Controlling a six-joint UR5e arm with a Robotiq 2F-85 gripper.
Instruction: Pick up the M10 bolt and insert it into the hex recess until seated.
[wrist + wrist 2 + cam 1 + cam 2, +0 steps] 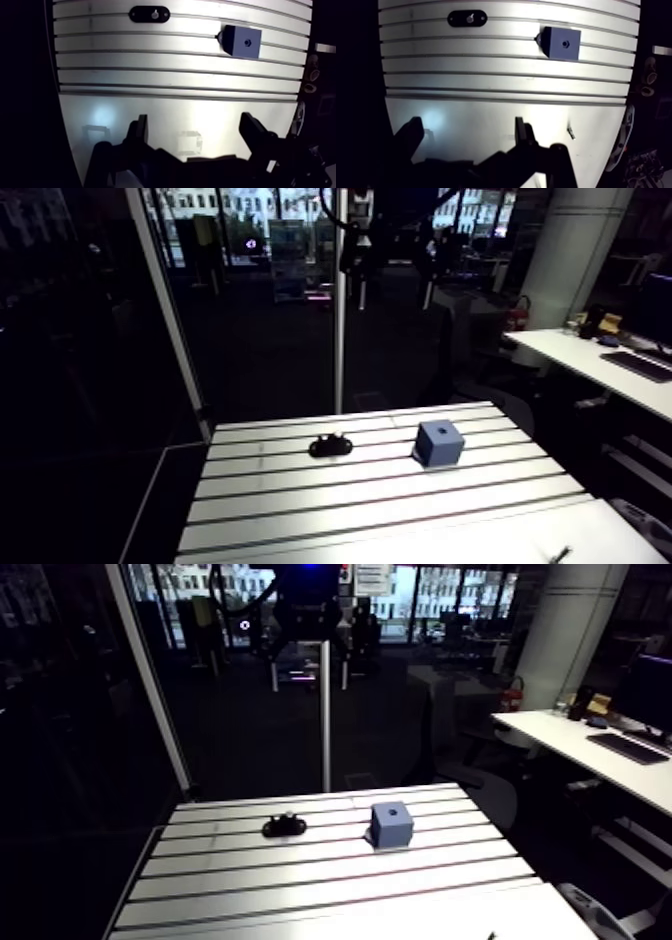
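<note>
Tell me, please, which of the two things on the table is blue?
The cube, with a dark recess on top; the other is a black holder carrying the bolt.

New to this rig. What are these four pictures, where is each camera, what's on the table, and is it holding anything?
One robot arm with a two-finger gripper works over a slotted aluminium table. Two pictures come from a stereo camera on the arm's upper link. They look down at the table, with the gripper hanging high above it. The other two come from a wide-angle stereo camera on the wrist, looking down past the fingers; the lens bends the table's slots. Two things sit on the table, apart from each other. One is a black holder with a small pale metal part standing in it, presumably the M10 bolt. The other is a blue block with a dark hole in its top, presumably the recess. The gripper is open and holds nothing.
</note>
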